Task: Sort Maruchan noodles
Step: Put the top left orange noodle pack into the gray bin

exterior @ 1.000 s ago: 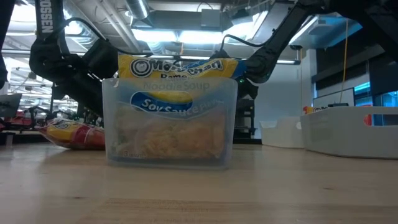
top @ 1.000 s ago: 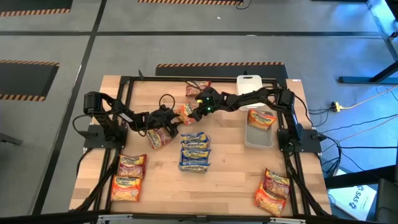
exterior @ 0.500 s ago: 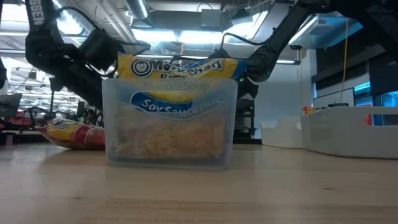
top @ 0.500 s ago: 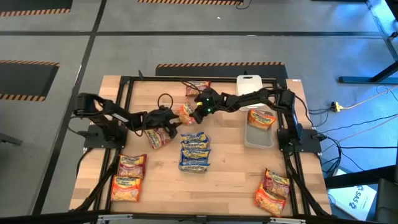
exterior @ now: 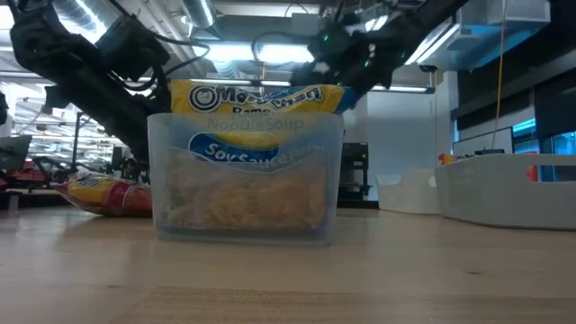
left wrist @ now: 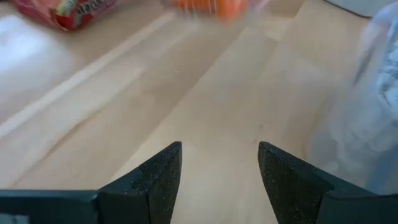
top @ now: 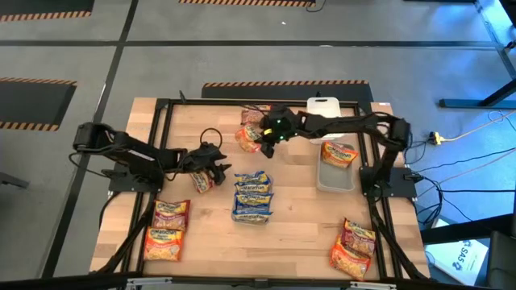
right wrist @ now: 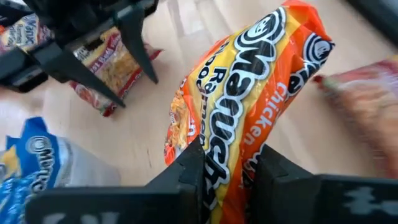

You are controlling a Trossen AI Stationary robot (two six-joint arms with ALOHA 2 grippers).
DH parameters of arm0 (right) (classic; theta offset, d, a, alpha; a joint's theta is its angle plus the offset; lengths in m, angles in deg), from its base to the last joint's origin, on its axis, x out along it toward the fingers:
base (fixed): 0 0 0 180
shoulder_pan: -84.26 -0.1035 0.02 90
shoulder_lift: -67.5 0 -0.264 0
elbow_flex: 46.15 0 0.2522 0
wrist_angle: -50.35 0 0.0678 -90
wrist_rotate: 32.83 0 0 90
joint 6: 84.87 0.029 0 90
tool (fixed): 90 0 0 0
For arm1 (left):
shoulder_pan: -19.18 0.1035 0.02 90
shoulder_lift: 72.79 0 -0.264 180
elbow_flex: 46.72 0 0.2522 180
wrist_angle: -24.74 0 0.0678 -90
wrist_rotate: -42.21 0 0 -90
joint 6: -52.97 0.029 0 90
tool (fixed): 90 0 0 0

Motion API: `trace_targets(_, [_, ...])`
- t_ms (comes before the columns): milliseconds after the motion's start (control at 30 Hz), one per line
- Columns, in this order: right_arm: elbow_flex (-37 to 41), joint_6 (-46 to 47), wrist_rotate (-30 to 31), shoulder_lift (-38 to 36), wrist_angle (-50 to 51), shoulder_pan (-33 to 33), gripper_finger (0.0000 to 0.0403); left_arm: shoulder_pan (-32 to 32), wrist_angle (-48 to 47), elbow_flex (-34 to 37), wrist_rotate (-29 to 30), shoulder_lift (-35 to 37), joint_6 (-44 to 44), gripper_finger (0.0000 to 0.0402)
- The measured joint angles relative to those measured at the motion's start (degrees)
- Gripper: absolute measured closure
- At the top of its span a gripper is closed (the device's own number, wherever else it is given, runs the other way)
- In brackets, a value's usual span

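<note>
My right gripper [top: 262, 141] [right wrist: 229, 149] is shut on an orange-and-yellow Maruchan packet [top: 247, 138] [right wrist: 249, 81], held above the table's far middle. My left gripper [top: 214, 167] [left wrist: 219, 146] is open over bare wood, with nothing between its fingers. A dark red packet [top: 201, 181] lies flat on the table just beside it. A clear container [top: 252, 196] [exterior: 245, 171] at the table's middle holds blue-and-yellow packets. Another dark red packet [top: 256, 115] lies at the far middle. My right gripper pinches the orange packet between its two fingers [right wrist: 189, 174], across one end of the packet [right wrist: 219, 163]. The fingers slant downward, coming from the table's right side. The packet reaches forward past the fingertips, lifted clear of the table.
A second clear container [top: 336, 169] at the right holds one orange packet, and a white lid [top: 322, 107] lies beyond it. Loose packets lie at the near left [top: 167, 228] and near right [top: 353, 248]. The dark frame posts [top: 161, 113] stand around the table.
My right gripper has risen and rolled, lifting the orange packet off the table and carrying it a little toward the far edge. My left gripper has drawn back toward the table's near left and risen, still open, nearer the dark red packet, which stays flat.
</note>
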Motion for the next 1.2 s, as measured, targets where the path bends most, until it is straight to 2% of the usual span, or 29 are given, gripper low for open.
trace_targets(233, [-0.02,-4.74,4.21,-10.8,14.26,-0.07,0.0341,-2.84,0.18,-0.02,0.41,-0.22,-1.0,0.0195])
trace_targets(367, [-0.02,-5.19,5.01,-17.0,24.62,-0.5,0.0339,-4.11,0.24,-0.02,0.58,-0.22,-1.04,0.0195])
trace_targets(467, [-0.02,-4.49,7.85,-21.47,33.49,-1.85,0.0339,-4.93,0.3,-0.02,0.59,-0.22,-1.03,0.0195])
trace_targets(667, [-0.02,-0.45,11.37,-30.38,49.47,-9.67,0.0339,-5.25,0.46,-0.02,0.61,-0.22,-0.96,0.0195])
trace_targets(833, [-0.02,8.77,14.59,-38.17,59.09,-17.57,0.0338,-5.25,0.26,-0.04,0.6,-0.22,-0.93,0.0195])
trace_targets(1000, [0.83,17.09,20.16,-42.64,70.73,-23.44,0.0338,-5.25,0.32,-0.07,0.61,-0.22,-0.67,0.0195])
trace_targets(1200, [8.56,16.49,22.11,-43.79,73.88,-25.95,0.0338,-5.22,0.56,-0.07,0.62,-0.22,-0.65,0.0195])
